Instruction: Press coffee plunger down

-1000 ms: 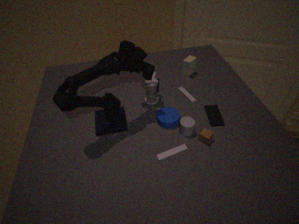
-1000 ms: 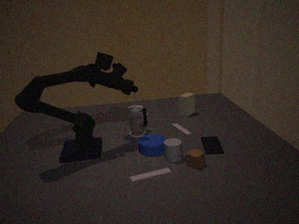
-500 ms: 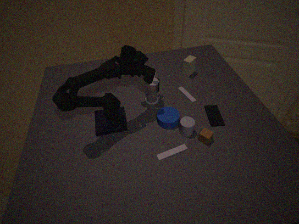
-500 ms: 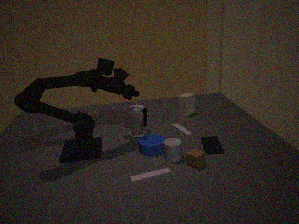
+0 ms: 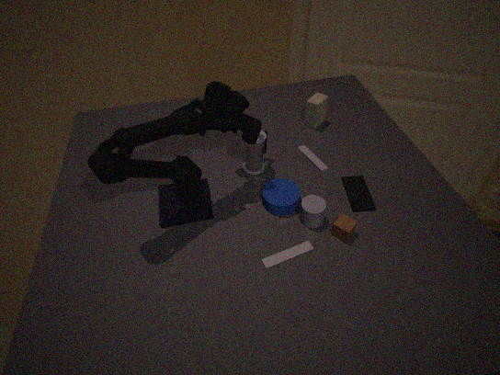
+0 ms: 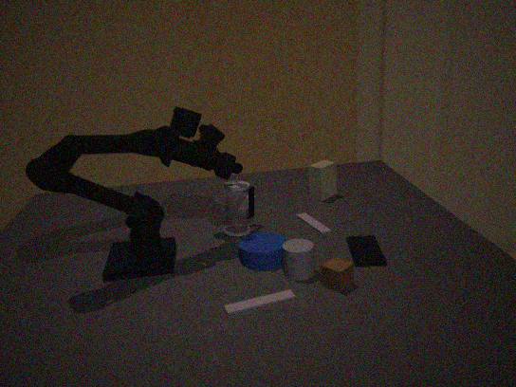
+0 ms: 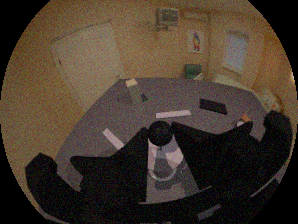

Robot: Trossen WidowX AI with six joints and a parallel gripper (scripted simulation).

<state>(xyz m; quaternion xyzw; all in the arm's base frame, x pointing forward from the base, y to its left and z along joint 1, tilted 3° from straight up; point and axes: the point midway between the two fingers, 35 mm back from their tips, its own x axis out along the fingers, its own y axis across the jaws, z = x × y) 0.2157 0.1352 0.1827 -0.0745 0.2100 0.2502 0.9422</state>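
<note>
The coffee press (image 5: 254, 157) (image 6: 235, 209) (image 7: 162, 165) is a clear glass cylinder with a pale base ring and a black handle (image 6: 251, 202). It stands upright beyond the blue round block. The round black plunger knob (image 6: 237, 168) (image 7: 160, 133) is a little above the press's rim, with a short gap between them. My gripper (image 5: 252, 131) (image 6: 231, 170) (image 7: 159, 128) is shut on this knob, with one finger on each side in the wrist view. The plunger's disc inside the glass is too dim to place exactly.
A blue round block (image 5: 281, 198) (image 6: 262, 251) is in front of the press, beside a grey cylinder (image 5: 313, 212) (image 6: 298, 260) and an orange cube (image 5: 344, 228) (image 6: 338, 275). A pale box (image 5: 317, 110) (image 6: 322, 180), three white strips (image 5: 288, 254) (image 5: 312, 157) and a black slab (image 5: 358, 193) lie around.
</note>
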